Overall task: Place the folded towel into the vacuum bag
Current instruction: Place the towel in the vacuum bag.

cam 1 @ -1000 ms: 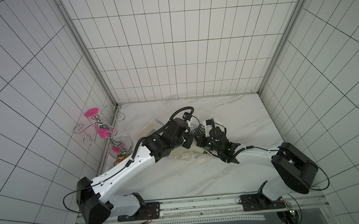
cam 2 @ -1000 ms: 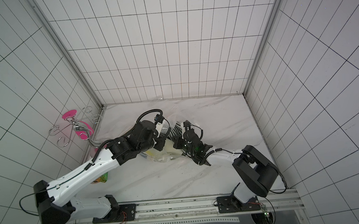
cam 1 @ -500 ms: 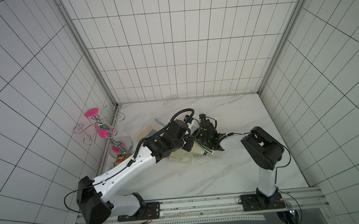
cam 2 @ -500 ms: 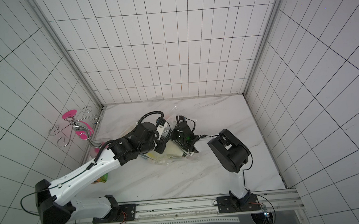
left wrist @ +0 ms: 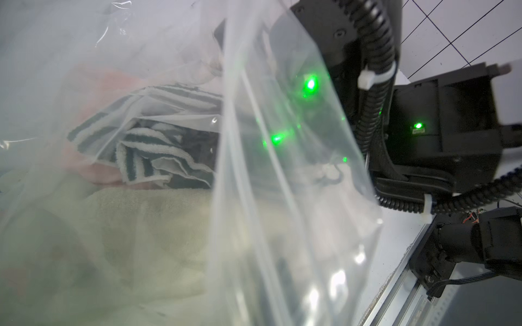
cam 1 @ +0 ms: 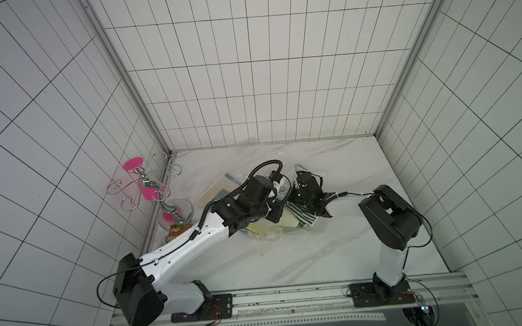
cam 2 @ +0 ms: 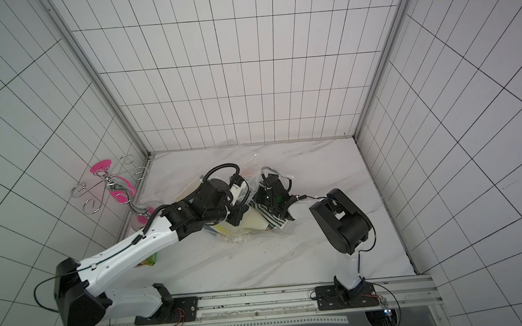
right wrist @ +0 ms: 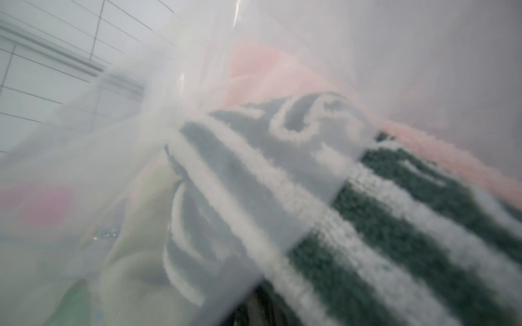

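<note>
My left tool [cam 1: 282, 182] is closed at the vacuum bag [left wrist: 282, 211]; my right tool [cam 1: 299, 177], grip unclear, sits by the green-striped towel [right wrist: 367, 225].

One vacuum bag [left wrist: 282, 211], one striped towel [left wrist: 141, 161], two robot arms [cam 1: 190, 249] [cam 1: 391, 220]

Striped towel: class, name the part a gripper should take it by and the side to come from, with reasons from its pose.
Probably the bare dark-green end of the striped towel, on the robot's right, pinched from above across its folded edge. That end lies clear of film. The rest sits under the vacuum bag film, against the cream towel.
</note>
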You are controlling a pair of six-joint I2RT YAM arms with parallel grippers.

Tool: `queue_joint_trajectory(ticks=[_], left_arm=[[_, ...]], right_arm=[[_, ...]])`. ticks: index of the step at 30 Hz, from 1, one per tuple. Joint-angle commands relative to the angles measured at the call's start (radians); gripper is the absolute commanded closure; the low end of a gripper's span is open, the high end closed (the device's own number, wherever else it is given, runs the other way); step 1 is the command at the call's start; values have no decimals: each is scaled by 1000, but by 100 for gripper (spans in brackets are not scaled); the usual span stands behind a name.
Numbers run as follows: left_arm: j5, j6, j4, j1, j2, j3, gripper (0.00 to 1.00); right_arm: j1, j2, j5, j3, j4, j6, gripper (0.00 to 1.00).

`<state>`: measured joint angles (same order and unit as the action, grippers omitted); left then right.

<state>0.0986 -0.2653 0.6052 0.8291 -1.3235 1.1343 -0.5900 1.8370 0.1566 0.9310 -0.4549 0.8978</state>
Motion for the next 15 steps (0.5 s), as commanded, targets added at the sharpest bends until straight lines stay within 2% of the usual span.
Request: queue_joint_trajectory(ticks=[1, 7, 9, 10, 13, 15], left_arm=[[50, -13, -5, 2, 13, -13, 100], [64, -18, -21, 2, 2, -2, 100], [68, -22, -25, 2, 0, 0, 100], [71, -23, -28, 2, 0, -1, 100], [78, -27, -41, 3, -3, -10, 100], [85, -31, -39, 2, -9, -10, 100]], right_arm=[[19, -73, 31, 83, 22, 13, 70], [-2, -6, 34, 140, -76, 70, 65], [-1, 31, -13, 152, -107, 94, 63], [1, 63, -22, 177, -88, 98, 59], [6, 176, -71, 250, -47, 141, 36], [15, 237, -115, 279, 0, 216, 32]])
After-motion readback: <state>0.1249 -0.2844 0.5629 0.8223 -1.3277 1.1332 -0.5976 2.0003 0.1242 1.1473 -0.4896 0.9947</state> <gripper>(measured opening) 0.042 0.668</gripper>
